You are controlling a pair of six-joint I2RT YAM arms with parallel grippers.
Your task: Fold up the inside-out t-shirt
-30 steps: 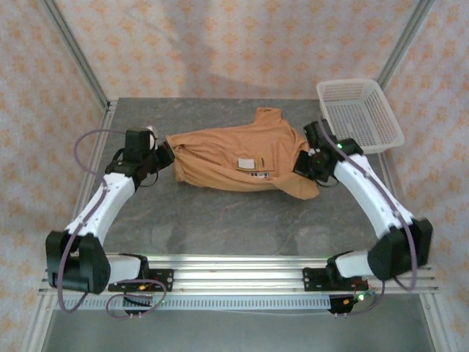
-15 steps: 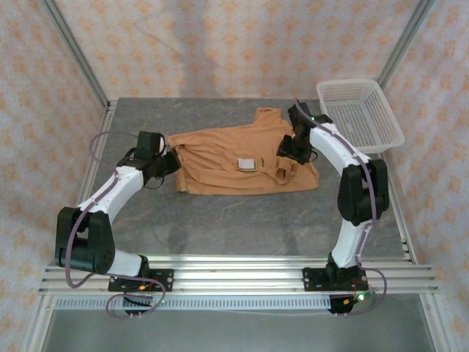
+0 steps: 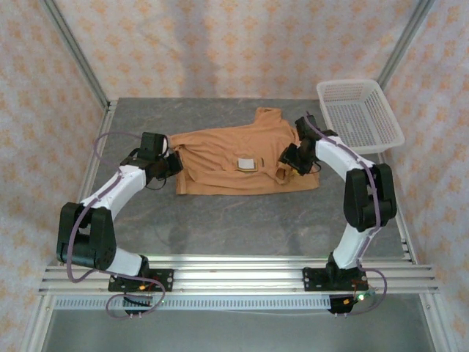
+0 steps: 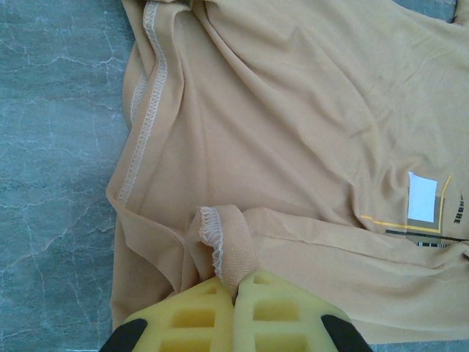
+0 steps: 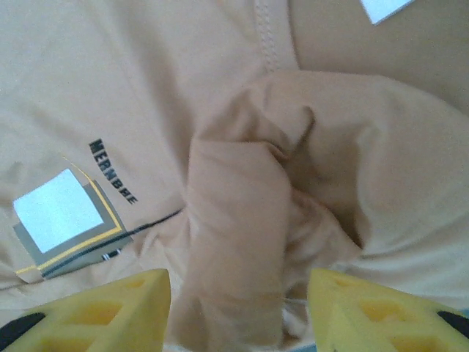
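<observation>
Lying spread across the far middle of the grey desk (image 3: 242,220), the orange-tan t-shirt (image 3: 234,150) is inside out, with a small white label (image 3: 248,163) facing up near its centre. Its near edge runs fairly straight from left to right, and a narrower part juts toward the back wall.

The left fingers (image 3: 172,163) sit at the shirt's left edge. The left wrist view shows these yellow fingers (image 4: 253,304) pressed together, clenched on a small upstanding fold of cloth with a raw stitched rim. A stitched hem (image 4: 149,95) runs away from them along the shirt's edge, with bare desk just beyond it.

The right fingers (image 3: 287,161) hang over the shirt's right part, close to its right edge. In the right wrist view these fingers (image 5: 117,308) are spread wide and released, with a bunched hump of cloth rising between them, touching neither one as far as can be seen. A white label with a yellow border sits beside that hump.

A white mesh basket (image 3: 359,114) stands at the far right corner, apart from the shirt. Bare desk lies open in front of the shirt, between it and the arm bases, and a strip is free behind it.
</observation>
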